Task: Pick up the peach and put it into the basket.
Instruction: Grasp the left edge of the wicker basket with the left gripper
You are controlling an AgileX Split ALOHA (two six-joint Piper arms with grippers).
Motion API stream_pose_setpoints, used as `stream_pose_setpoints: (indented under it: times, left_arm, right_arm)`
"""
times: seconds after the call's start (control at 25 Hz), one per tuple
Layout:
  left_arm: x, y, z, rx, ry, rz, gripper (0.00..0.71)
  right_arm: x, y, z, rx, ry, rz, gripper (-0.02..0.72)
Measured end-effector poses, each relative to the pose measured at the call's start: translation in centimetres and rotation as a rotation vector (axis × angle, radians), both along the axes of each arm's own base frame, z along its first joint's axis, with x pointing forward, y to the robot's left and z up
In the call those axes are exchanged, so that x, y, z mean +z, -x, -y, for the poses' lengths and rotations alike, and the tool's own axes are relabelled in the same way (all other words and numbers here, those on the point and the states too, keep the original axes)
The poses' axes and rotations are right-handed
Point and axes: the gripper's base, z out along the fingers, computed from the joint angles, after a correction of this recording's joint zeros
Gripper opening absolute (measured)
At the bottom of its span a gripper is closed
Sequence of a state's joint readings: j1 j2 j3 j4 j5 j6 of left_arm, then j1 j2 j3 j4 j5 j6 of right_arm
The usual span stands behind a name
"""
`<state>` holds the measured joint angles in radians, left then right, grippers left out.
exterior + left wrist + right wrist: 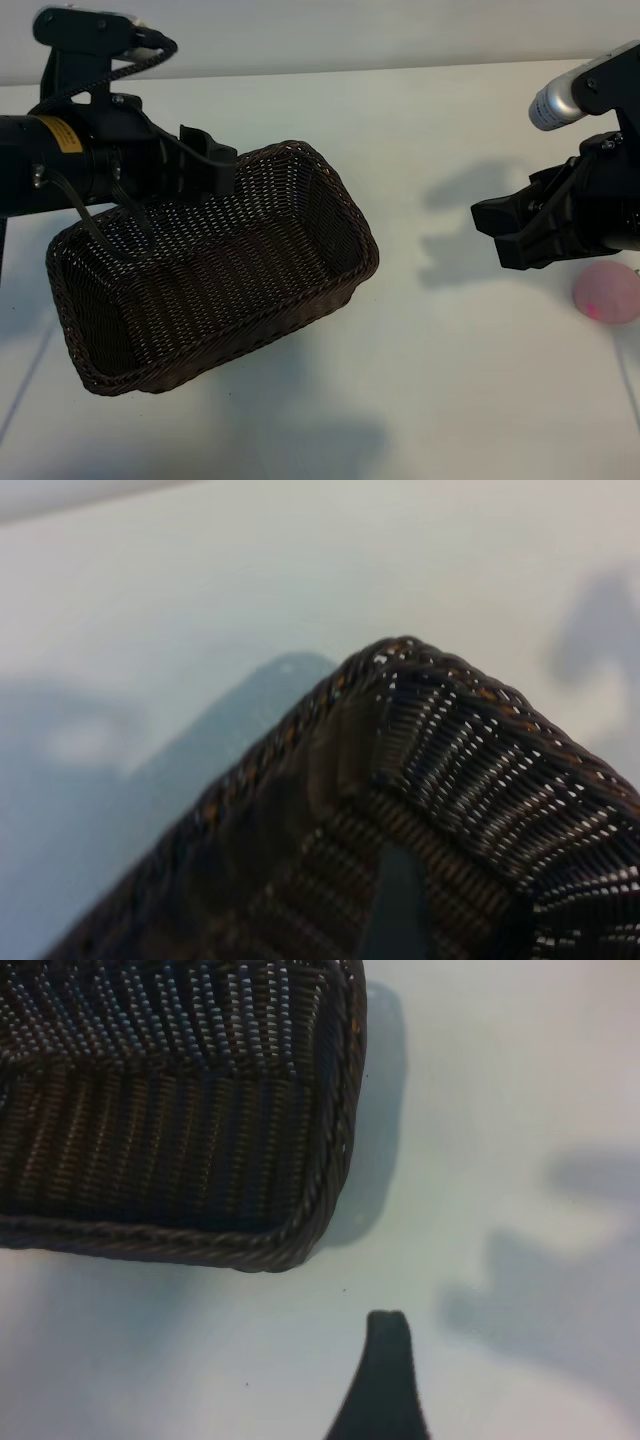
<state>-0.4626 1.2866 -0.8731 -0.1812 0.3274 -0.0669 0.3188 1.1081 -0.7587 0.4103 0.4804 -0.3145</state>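
Two arms over a white table (420,400), basket resting flat on it, peach outside it.

Left gripper (205,165) (dark, at the exterior view's upper left) sits at the basket (215,270) rim, jaws closed over the wicker wall; the basket rests flat, its shadow on the table below. Left wrist view shows a braided corner of the basket (440,730) close up. Right gripper (505,235) hangs closed and empty, well apart from the basket, w/ one dark fingertip (385,1380) seen above bare table. The peach (606,292) lies on the table just beside the right gripper, nr the right edge.
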Motion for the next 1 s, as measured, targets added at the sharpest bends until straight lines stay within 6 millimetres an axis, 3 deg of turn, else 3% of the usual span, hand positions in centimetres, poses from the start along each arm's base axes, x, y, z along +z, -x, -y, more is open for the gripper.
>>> stream_pose_setpoints:
  times: [0.16,0.36,0.68,1.0]
  left_arm:
    - [-0.5,0.2,-0.8,0.158,0.068,-0.148,0.587]
    - [-1.5,1.1,-2.5,0.288,-0.064,-0.29,0.587]
    - [-1.3,3.2,-6.0,0.55,-0.251,-0.312,0.587]
    - [-3.8,4.5,-6.6,0.622,-0.262,-0.381,0.587]
  right_arm:
    - [0.0,0.0,0.0,0.0,0.0,0.0,0.585]
    - [0.0,0.0,0.0,0.0,0.0,0.0,0.585]
    - [0.0,0.0,0.0,0.0,-0.001,0.0,0.585]
    - [0.0,0.0,0.0,0.0,-0.001,0.0,0.585]
